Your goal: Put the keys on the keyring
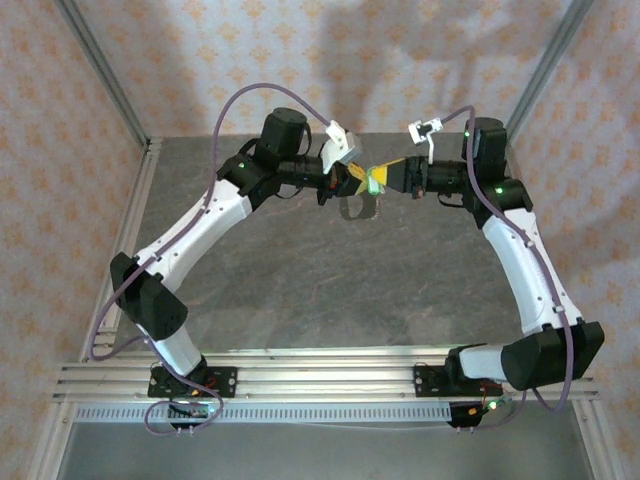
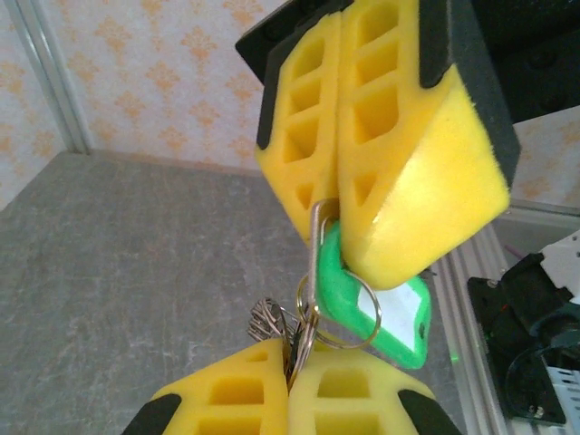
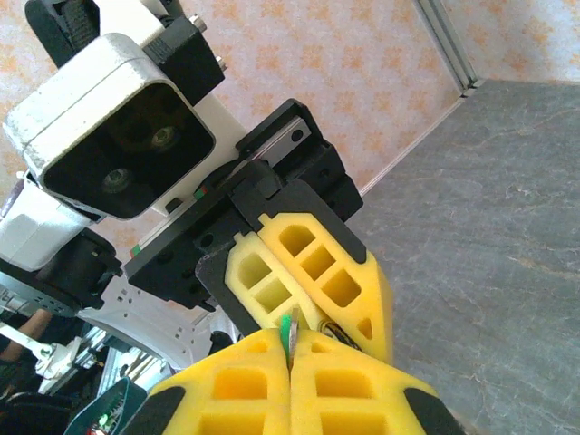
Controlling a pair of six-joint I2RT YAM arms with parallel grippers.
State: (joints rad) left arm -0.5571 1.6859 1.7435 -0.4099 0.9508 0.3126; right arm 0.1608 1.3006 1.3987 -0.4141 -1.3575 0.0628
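Where the two arms meet above the grey table [image 1: 300, 300], the grippers stand tip to tip around a small cluster of metal and plastic, held up off the surface.

The brightest piece is the tag [image 2: 376, 317]. It is glossy green plastic with rounded corners and a white label window, and it hangs on a thin silvery ring [image 2: 344, 345]. Just left of the ring sits a coiled silvery metal loop, seen end-on. A narrow metal band [image 2: 314, 263] runs edge-on along the tag's left side, from one pair of pads to the other. From above, a thin greyish loop [image 1: 358, 208] dangles under the meeting point; I cannot tell whether it is that same band.

The left gripper [image 2: 290, 381] has its yellow foam pads pressed fully together, with the top of the coiled loop going into the seam. The right gripper [image 2: 329, 213] is likewise fully closed, pinching the band's upper end, and the tag's top edge is tucked against one pad. In the right wrist view a sliver of green and grey shows in its seam.

Counted: two grippers, one tag, one ring, one band and one loop.
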